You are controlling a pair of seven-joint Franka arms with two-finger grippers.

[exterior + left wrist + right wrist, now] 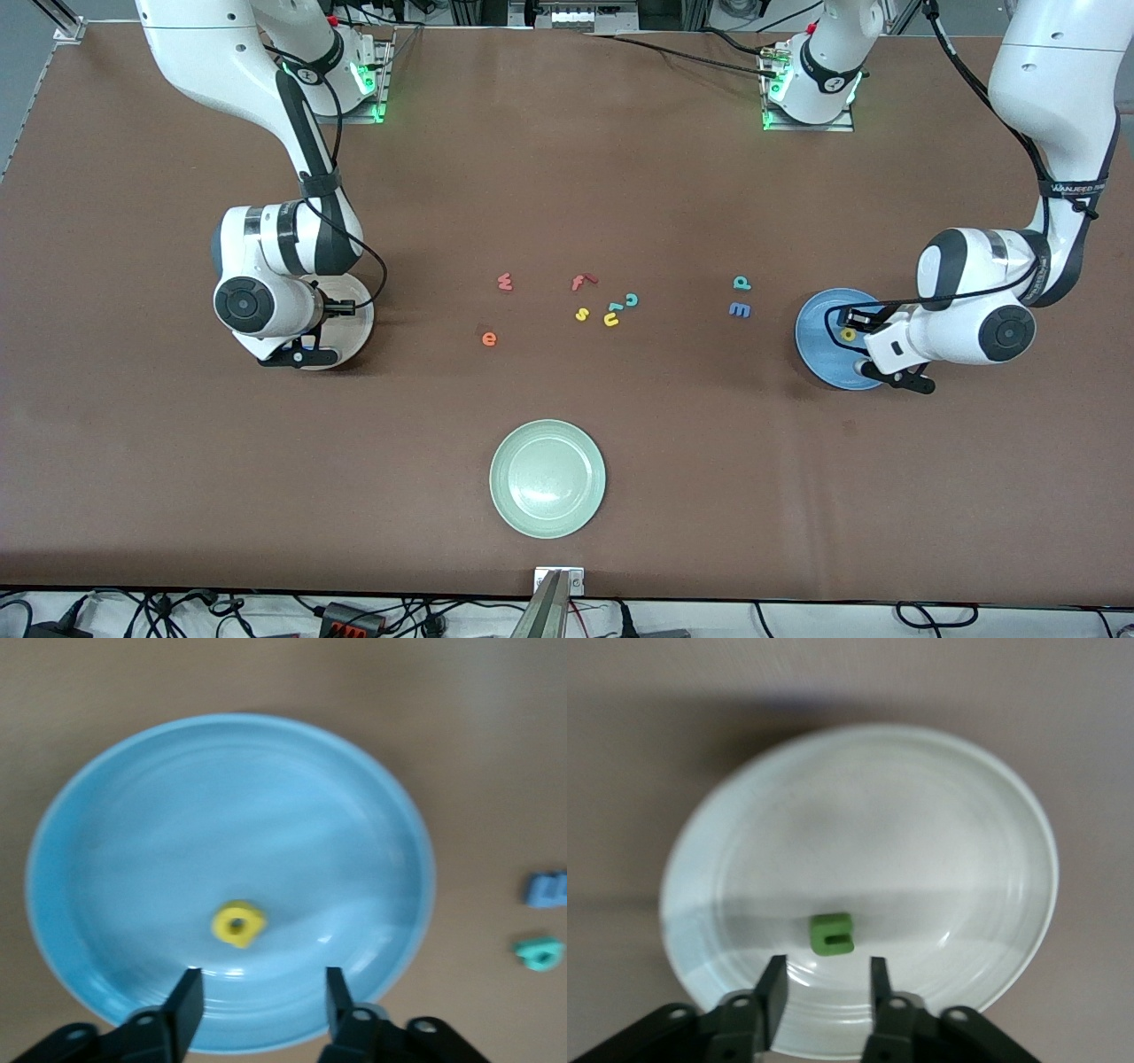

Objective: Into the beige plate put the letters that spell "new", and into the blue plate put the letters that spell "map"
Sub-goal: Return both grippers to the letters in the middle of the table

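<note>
Pincers (257,1005) (824,992) both apart: left over glossy round blue plate (115,815), right over smooth beige plate (921,797).

Glossy glazed blue plate (115,815), beige plate (921,815) and green plate (547,478); matt brown tabletop (620,177), faintly textured; matt black fingers (772,992); smooth white plastic arm shells (1054,62)

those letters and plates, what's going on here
Two robot arms are sorting toy letters onto plates. The left gripper hangs open over the blue plate, where the yellow a lies. The right gripper hangs open over the beige plate, where the green n lies. The e, w, p and m lie on the table. The green plate holds nothing.
</note>
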